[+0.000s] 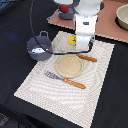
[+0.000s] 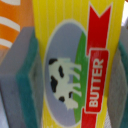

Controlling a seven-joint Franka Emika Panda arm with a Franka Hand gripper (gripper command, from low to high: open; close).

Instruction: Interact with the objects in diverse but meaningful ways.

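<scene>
A yellow packet (image 2: 75, 55) with a red "BUTTER" banner and a cow picture fills the wrist view. It sits between my gripper's (image 2: 75, 70) two grey, teal-edged fingers (image 2: 20, 75), which press against both of its sides. A piece of the orange ridged biscuit block (image 2: 10, 22) shows behind it. In the exterior view the gripper (image 1: 79, 47) is low over the far edge of the striped placemat (image 1: 35, 82), with a bit of the yellow packet (image 1: 72, 41) showing beside it. The dark grey pot (image 1: 39, 47) stands on the exterior view's left. The red tomato (image 1: 64, 8) lies at the back.
A round tan plate (image 1: 67, 65) lies mid-mat, with an orange-handled knife (image 1: 86, 58) beyond it and an orange-handled fork (image 1: 65, 80) in front. A bowl (image 1: 122, 16) stands on the pink board (image 1: 107, 25) at the back, on the exterior view's right. A black cable hangs near the pot.
</scene>
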